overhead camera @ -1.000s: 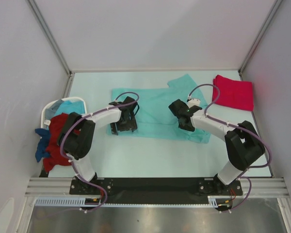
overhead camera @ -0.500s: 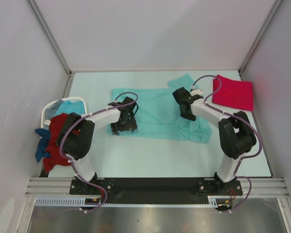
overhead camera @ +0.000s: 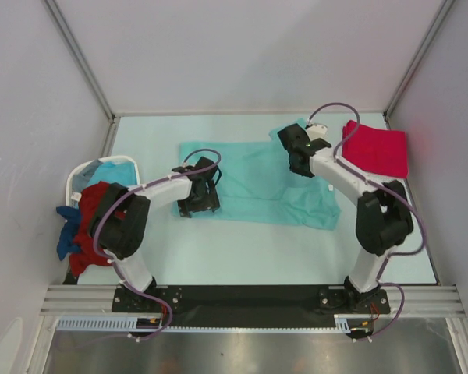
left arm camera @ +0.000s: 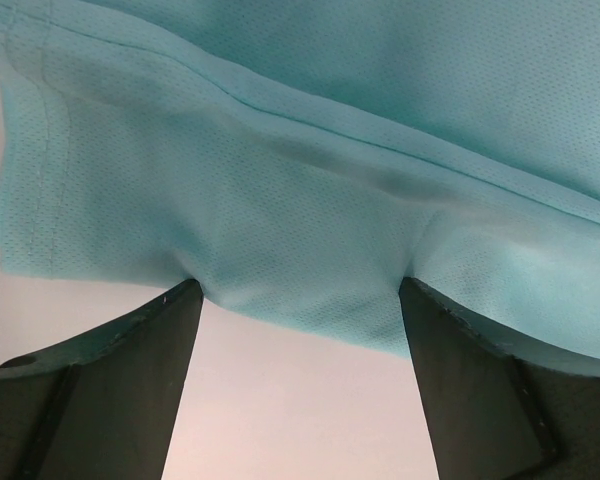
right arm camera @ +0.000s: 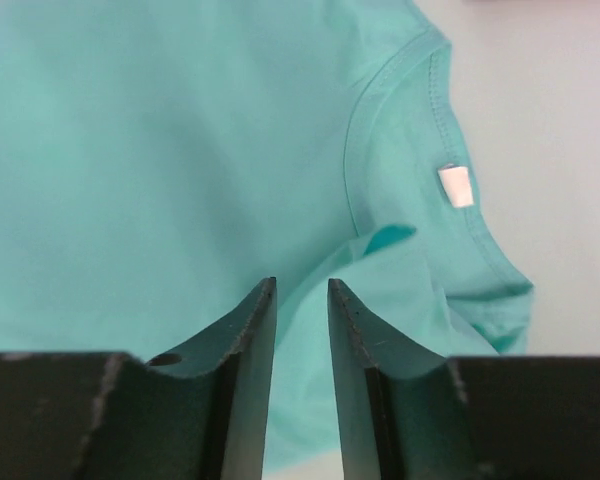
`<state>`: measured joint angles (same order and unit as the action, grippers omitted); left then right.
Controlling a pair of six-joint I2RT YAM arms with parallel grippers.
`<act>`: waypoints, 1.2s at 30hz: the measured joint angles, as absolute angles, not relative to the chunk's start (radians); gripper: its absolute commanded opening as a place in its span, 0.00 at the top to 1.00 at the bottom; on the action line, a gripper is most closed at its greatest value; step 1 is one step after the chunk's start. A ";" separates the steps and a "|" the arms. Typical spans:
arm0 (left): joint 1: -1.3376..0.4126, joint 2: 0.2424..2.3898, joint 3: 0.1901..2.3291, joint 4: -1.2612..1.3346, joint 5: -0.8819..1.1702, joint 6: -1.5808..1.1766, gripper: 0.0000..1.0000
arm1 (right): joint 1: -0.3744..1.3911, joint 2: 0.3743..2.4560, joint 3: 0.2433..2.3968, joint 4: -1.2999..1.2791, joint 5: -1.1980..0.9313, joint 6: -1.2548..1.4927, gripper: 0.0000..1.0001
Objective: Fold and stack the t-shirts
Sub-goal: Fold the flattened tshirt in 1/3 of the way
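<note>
Straddling the hem of the light teal t-shirt (overhead camera: 253, 183) at its 8 o'clock, left jaws wide apart. Hovering over the collar at 1 o'clock, right jaws barely apart, clamping nothing. Partly folded mid-table (overhead camera: 242, 249).

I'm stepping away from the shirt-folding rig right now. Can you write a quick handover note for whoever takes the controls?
Left gripper: wide open at the near edge of the teal shirt, gripping nothing.
Right gripper: jaws narrowly apart above that shirt near its collar, no cloth pinched.
Teal shirt: mid-table, partly folded.
Red shirt: folded, at the far right.
Dark red shirt, blue shirt and light blue shirt: in or hanging over the basket on the left.
Done: one shirt folded.
Left: finish folding the teal one, stack it, then do the basket's shirts.
</note>
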<state>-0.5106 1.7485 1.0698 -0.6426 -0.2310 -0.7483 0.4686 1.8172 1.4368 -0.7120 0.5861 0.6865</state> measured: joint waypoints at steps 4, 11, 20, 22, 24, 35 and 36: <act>-0.511 1.744 1.061 -0.634 -0.228 -0.748 0.14 | 0.535 1.600 1.362 -0.740 0.599 0.714 1.00; -0.510 1.733 1.047 -0.621 -0.221 -0.740 0.14 | 0.598 1.438 1.106 -0.796 0.594 0.841 1.00; -0.510 1.732 1.047 -0.623 -0.213 -0.730 0.14 | 0.657 1.481 0.986 -0.830 0.569 0.936 1.00; -0.510 1.732 1.047 -0.623 -0.212 -0.728 0.14 | 0.660 1.501 0.986 -0.819 0.567 0.944 1.00; -0.510 1.731 1.047 -0.623 -0.211 -0.725 0.14 | 0.662 1.533 0.986 -0.806 0.562 0.947 1.00; -0.510 1.731 1.047 -0.626 -0.205 -0.724 0.14 | 0.644 1.721 1.016 -0.725 0.545 0.922 1.00; -0.510 1.731 1.047 -0.627 -0.205 -0.724 0.14 | 0.636 1.729 1.027 -0.722 0.543 0.916 1.00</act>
